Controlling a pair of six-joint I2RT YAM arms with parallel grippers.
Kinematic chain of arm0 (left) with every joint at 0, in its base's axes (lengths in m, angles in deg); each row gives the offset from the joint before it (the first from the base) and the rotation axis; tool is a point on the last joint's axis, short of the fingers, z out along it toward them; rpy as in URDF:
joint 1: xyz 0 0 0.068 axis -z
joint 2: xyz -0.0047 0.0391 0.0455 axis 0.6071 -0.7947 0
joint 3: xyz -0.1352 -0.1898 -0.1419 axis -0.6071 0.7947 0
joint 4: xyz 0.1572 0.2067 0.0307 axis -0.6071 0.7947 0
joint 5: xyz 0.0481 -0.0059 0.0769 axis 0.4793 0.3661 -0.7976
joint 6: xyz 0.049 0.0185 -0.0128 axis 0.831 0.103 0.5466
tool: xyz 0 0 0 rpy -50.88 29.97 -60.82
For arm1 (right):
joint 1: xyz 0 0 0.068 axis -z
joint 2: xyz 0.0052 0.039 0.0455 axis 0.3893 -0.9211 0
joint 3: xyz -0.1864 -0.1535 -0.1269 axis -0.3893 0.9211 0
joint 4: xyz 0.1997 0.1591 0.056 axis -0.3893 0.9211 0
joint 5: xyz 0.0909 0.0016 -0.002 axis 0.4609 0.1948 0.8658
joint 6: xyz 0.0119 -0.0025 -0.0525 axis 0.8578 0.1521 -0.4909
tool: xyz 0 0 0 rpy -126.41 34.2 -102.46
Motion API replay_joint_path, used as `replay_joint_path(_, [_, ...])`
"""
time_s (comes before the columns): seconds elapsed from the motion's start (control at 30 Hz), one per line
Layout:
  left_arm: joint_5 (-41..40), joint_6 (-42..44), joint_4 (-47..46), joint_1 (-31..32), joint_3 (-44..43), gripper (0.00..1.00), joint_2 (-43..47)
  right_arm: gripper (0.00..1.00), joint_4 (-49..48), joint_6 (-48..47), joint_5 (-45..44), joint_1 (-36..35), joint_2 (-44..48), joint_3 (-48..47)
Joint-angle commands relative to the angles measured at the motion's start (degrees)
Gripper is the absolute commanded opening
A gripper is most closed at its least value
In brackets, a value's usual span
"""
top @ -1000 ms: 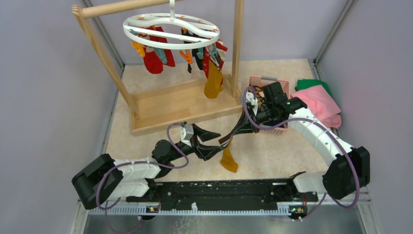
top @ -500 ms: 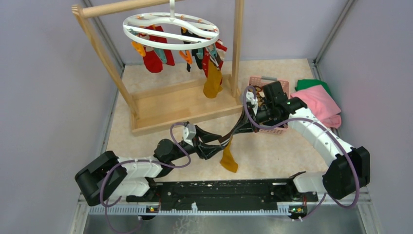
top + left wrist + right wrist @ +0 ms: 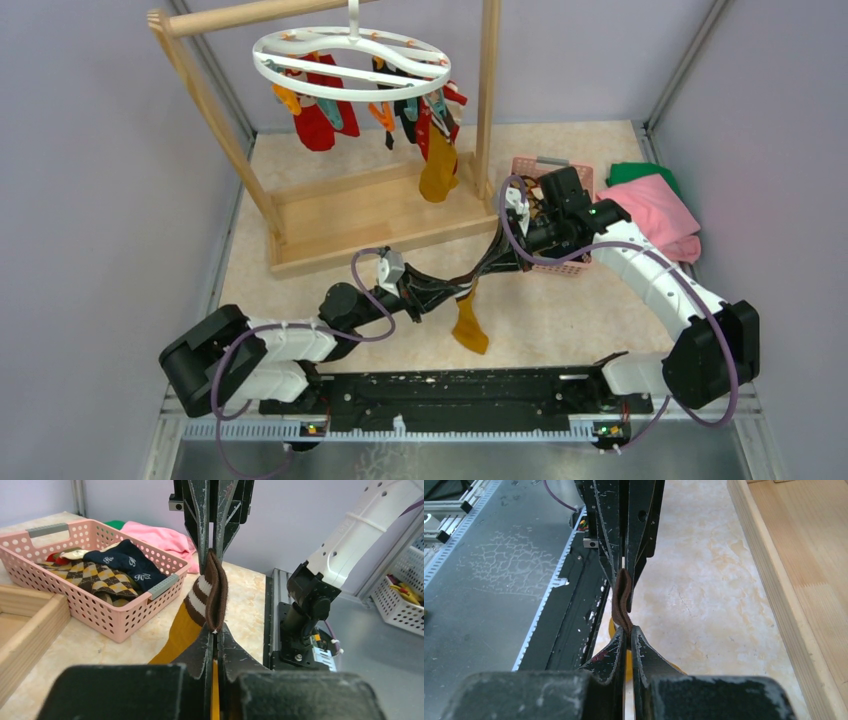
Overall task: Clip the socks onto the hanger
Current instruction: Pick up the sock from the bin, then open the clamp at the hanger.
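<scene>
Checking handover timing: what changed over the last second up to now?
The left end effector moved slightly right and closed its open jaws on the brown cuff of the mustard sock. Unchanged: the right end effector stays clamped on the same cuff, the sock's foot hangs below, and the hanger with its clipped socks and the pink basket have not moved.

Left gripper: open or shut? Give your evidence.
Shut: the left gripper clamps the mustard sock by its brown cuff, fingers pressed together.
</scene>
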Motion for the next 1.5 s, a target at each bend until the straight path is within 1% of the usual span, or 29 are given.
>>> replay_joint_path(0.0, [1.4,-0.3,-6.0,-0.1,-1.7,0.0,-1.0,0.0,-1.5,-0.1,1.2,0.3,-0.1,-1.6])
replay_joint_path(0.1, [2.4,-0.5,-8.8,-0.1,-1.2,0.0,-1.2,0.0,-1.7,0.1,1.2,0.3,-0.2,-1.5])
replay_joint_path(0.17, [3.4,-0.5,-10.1,-0.1,-1.1,0.0,-1.1,0.0,-3.3,2.3,0.9,0.3,-0.3,-1.3])
replay_joint_path(0.2, [3.8,-0.4,-10.3,-0.1,-1.1,0.0,-1.0,0.05,-4.7,4.1,0.5,0.3,-0.2,-0.8])
replay_joint_path(0.23, [4.2,-0.4,-10.6,-0.1,-1.1,0.0,-1.0,0.16,-6.6,6.2,-0.1,0.3,-0.2,-0.4])
replay_joint_path(0.27, [4.3,-0.4,-10.7,-0.1,-1.1,0.0,-0.9,0.29,-9.0,9.2,-0.8,0.3,-0.1,0.2])
replay_joint_path(0.3, [4.3,-0.4,-10.7,-0.1,-1.0,0.0,-0.8,0.39,-12.2,13.2,-2.0,0.4,0.0,1.0])
replay_joint_path(0.33, [4.2,-0.4,-10.7,-0.1,-0.9,0.0,-0.7,0.47,-16.1,17.9,-3.1,0.5,0.1,1.7])
replay_joint_path(0.37, [4.1,-0.5,-11.0,-0.1,-0.7,0.0,-0.6,0.51,-21.8,23.0,-5.6,0.8,0.2,2.5])
replay_joint_path(0.4, [4.1,-0.5,-11.5,-0.1,-0.4,0.0,-0.6,0.53,-26.4,30.2,-10.9,1.1,0.2,3.3])
replay_joint_path(0.43, [4.0,-0.6,-12.1,-0.1,-0.2,0.0,-0.4,0.58,-29.7,35.8,-19.1,1.9,0.4,4.1])
replay_joint_path(0.47, [3.8,-0.9,-12.7,-0.1,0.0,0.0,-0.4,0.59,-31.7,39.2,-22.6,2.9,0.5,4.6])
replay_joint_path(0.5, [3.4,-1.3,-13.3,-0.1,0.3,0.0,-0.2,0.59,-32.8,41.0,-26.1,4.1,0.6,4.8])
replay_joint_path(0.53, [3.0,-1.6,-13.9,-0.1,0.5,0.0,-0.1,0.59,-33.3,42.0,-26.5,5.2,0.8,5.1])
replay_joint_path(0.63, [-1.8,-5.4,-14.0,-0.1,0.6,0.0,0.0,0.58,-34.1,44.8,-19.3,8.5,2.0,5.2])
replay_joint_path(0.7, [-5.2,-8.2,-15.4,-0.1,0.4,0.0,-0.6,0.56,-33.0,46.1,-15.4,9.3,3.0,4.2])
replay_joint_path(0.8, [-10.3,-12.0,-15.9,-0.1,-1.0,0.0,-2.1,0.51,-30.0,45.8,-9.3,9.4,4.0,2.2])
replay_joint_path(0.87, [-13.2,-14.5,-13.5,0.0,-3.1,0.0,-3.3,0.45,-30.9,50.1,-6.3,9.4,4.5,1.2])
replay_joint_path(0.97, [-19.0,-15.7,-11.7,1.4,-6.6,0.0,-6.3,0.42,-35.5,65.4,-6.9,9.4,4.4,-0.7])
replay_joint_path(1.1, [-27.2,-16.1,-16.8,4.9,-10.5,0.0,-14.1,0.41,-48.0,86.4,-13.9,9.4,4.8,-0.7])
replay_joint_path(1.13, [-28.5,-16.2,-18.1,5.9,-11.7,0.0,-16.3,0.41,-51.8,90.5,-15.7,9.4,4.9,0.2])
replay_joint_path(1.2, [-31.3,-15.1,-21.2,8.7,-14.3,0.0,-20.6,0.39,-63.7,100.0,-17.9,9.3,4.8,3.5])
replay_joint_path(1.27, [-34.4,-11.5,-24.8,12.1,-17.1,0.0,-24.8,0.36,-74.9,107.3,-20.6,9.0,4.5,6.7])
replay_joint_path(1.3, [-35.3,-9.8,-25.9,13.6,-18.9,0.0,-26.7,0.35,-77.7,108.3,-22.0,8.7,4.4,7.4])
replay_joint_path(1.33, [-35.2,-8.8,-25.9,14.8,-20.6,0.0,-28.2,0.35,-78.4,107.1,-23.3,8.3,4.5,7.6])
replay_joint_path(1.37, [-34.7,-8.5,-26.0,15.5,-22.2,0.0,-29.7,0.35,-77.5,104.5,-24.5,8.0,4.6,7.3])
replay_joint_path(1.47, [-32.9,-9.4,-26.0,17.0,-25.6,0.0,-32.6,0.36,-70.8,95.6,-27.7,7.0,4.7,5.8])
